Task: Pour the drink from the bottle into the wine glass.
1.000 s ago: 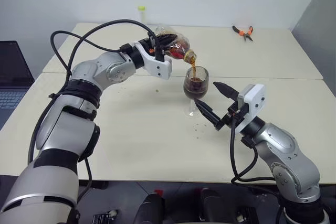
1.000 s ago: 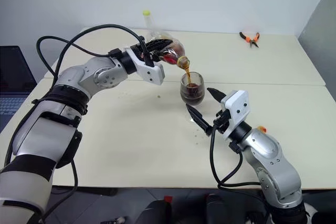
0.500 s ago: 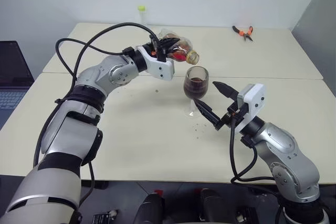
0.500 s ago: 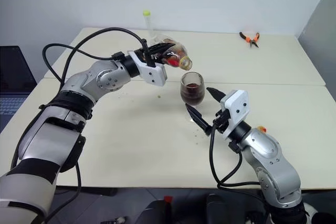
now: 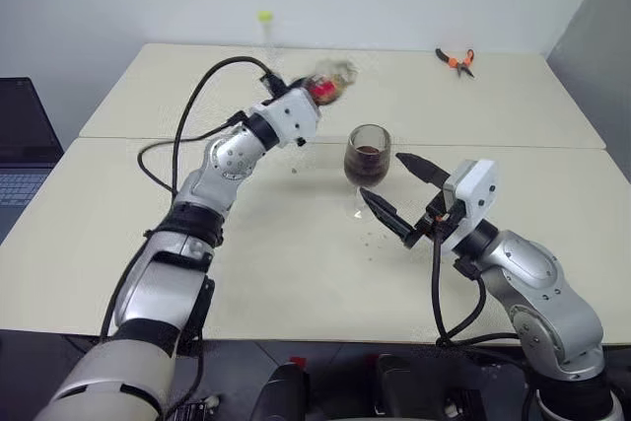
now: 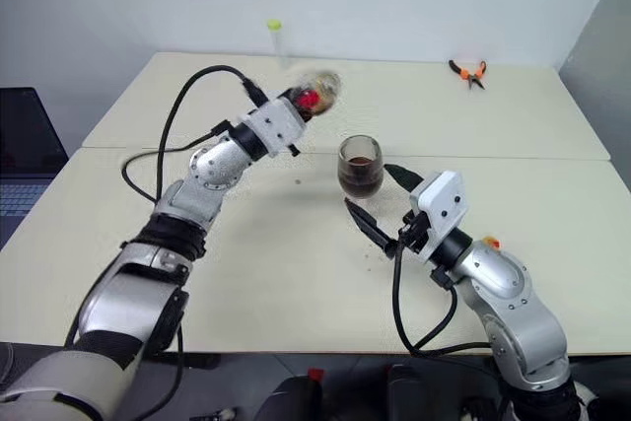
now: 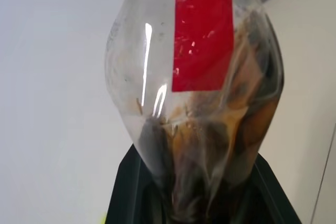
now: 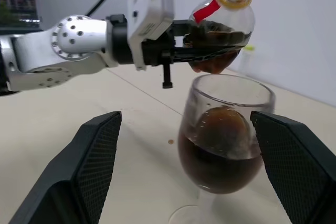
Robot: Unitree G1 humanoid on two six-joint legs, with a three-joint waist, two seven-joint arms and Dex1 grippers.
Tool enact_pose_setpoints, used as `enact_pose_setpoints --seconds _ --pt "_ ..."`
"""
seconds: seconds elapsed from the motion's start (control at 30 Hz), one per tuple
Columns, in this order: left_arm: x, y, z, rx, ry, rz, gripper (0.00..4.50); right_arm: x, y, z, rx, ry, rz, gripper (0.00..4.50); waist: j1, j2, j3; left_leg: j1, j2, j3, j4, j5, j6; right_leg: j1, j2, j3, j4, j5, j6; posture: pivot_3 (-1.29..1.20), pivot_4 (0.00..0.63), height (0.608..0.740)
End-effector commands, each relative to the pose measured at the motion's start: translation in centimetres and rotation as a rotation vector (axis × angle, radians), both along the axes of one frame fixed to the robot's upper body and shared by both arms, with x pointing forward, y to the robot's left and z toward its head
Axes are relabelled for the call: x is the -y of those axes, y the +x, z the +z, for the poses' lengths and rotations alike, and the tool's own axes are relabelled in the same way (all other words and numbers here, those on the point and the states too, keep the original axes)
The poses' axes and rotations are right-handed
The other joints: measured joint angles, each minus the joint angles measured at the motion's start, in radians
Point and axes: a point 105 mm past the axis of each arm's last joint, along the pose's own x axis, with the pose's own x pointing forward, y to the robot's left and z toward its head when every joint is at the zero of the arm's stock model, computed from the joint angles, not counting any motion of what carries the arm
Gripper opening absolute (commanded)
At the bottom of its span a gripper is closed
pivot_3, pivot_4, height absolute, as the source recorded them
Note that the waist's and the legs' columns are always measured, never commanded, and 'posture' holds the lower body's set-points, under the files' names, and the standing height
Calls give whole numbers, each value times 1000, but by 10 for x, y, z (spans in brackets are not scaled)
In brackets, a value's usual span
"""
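the left gripper (image 8: 176, 51), clenched on the bottle (image 8: 223, 30), has tipped it back upright beside the wine glass (image 5: 367, 157), stopping the stream, so pouring looks finished, the drink (image 8: 220, 163) filling its bowl between the released right gripper (image 5: 398, 189).

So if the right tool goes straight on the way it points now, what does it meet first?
Most likely the clear stemmed wine glass holding dark drink: it stands directly between the open right tool's black fingers, though depth is uncertain.
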Motion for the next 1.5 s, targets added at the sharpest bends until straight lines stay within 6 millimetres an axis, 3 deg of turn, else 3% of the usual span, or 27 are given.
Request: enact_pose_setpoints --seconds 0.03,0.3,0.47,0.9,0.93,1.23,1.27,1.5 --pt "-32 1 6 -61 -242 82 684 -11 -16 9 29 -15 106 4213 -2 0 0 0 0 0 0 0 0 0 0 0 0 0 0 0 150 740" --pt "-100 2 -59 -267 -602 316 683 -23 -22 8 -21 -61 203 4213 2 0 -1 0 0 -1 0 0 0 0 -1 0 0 0 0 0 150 740" --pt "-105 1 -85 -333 -658 331 683 -22 -19 4 -53 -98 212 4213 8 -3 -2 0 -1 -1 0 0 0 1 -2 -1 -1 0 0 0 150 740" --pt "-119 1 -115 -395 -705 397 683 -31 -23 3 -44 -114 263 4213 6 -4 -5 1 0 -1 0 0 0 1 -2 -1 0 0 0 0 150 740" --pt "-121 0 -118 -400 -714 409 1403 -32 -23 3 -45 -115 264 4213 5 -4 -6 1 0 -1 0 0 0 1 -2 -1 0 0 0 0 150 740" --pt "-124 -6 -119 -382 -714 393 4293 -33 -23 6 -40 -106 275 4213 4 -4 -7 2 0 -1 0 0 0 1 -2 0 0 0 0 0 150 740" --pt "-124 -7 -118 -377 -710 388 4453 -33 -23 7 -39 -105 276 4213 4 -4 -7 1 0 -1 0 0 0 1 -2 -1 0 0 0 0 150 740" --pt "-132 -20 -114 -344 -722 393 4453 -23 -19 15 70 -78 188 4213 4 -4 -7 1 0 -2 0 0 0 1 -2 0 0 0 0 0 150 740"
